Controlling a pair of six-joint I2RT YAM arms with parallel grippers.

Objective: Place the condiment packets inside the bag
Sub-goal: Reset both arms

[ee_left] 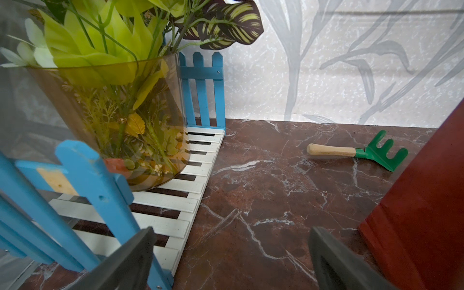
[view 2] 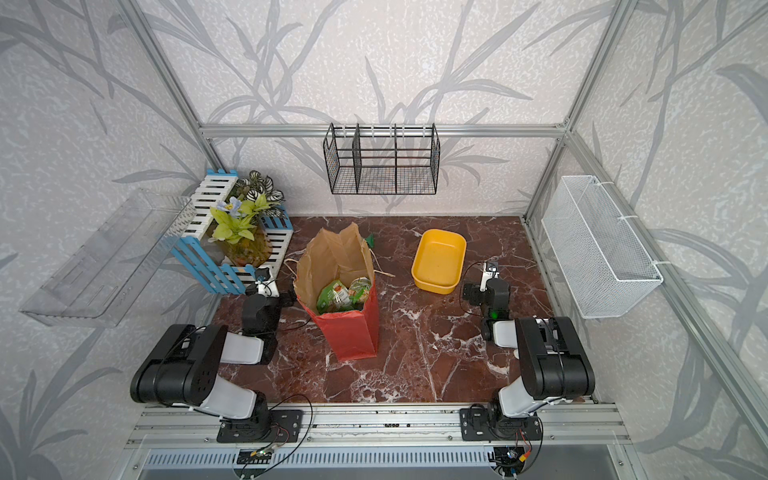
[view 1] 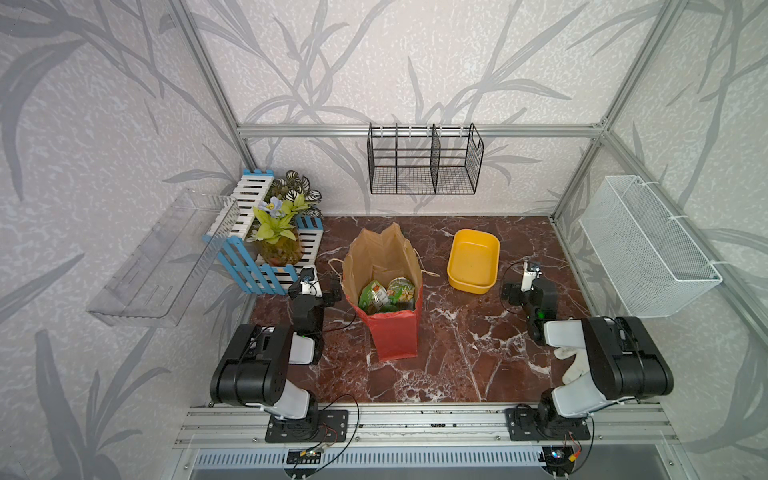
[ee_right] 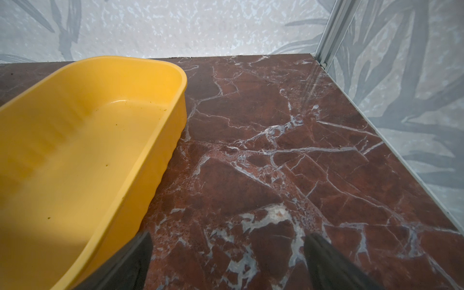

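Note:
The bag (view 1: 395, 332) stands upright mid-table, red outside and brown inside, its mouth open. Several green condiment packets (view 1: 382, 295) (view 2: 343, 293) lie at its bottom. No packet shows on the table or in either gripper. In the left wrist view my left gripper (ee_left: 231, 233) is open over bare marble, with the bag's red wall (ee_left: 426, 200) close beside it. My right gripper (ee_right: 227, 238) is open too, low over the marble, next to the yellow tub (ee_right: 160, 163). In both top views the two wrists sit on either side of the bag.
The yellow tub (view 1: 469, 286) is empty, right of the bag. A blue-and-white fenced planter (view 1: 266, 257) with a vase of plants (ee_left: 120, 120) fills the back left. A small green rake (ee_left: 376, 153) lies behind the bag. Wire rack (view 1: 424, 162), mesh basket (view 1: 648, 249), clear shelf (view 1: 162, 257) hang on the walls.

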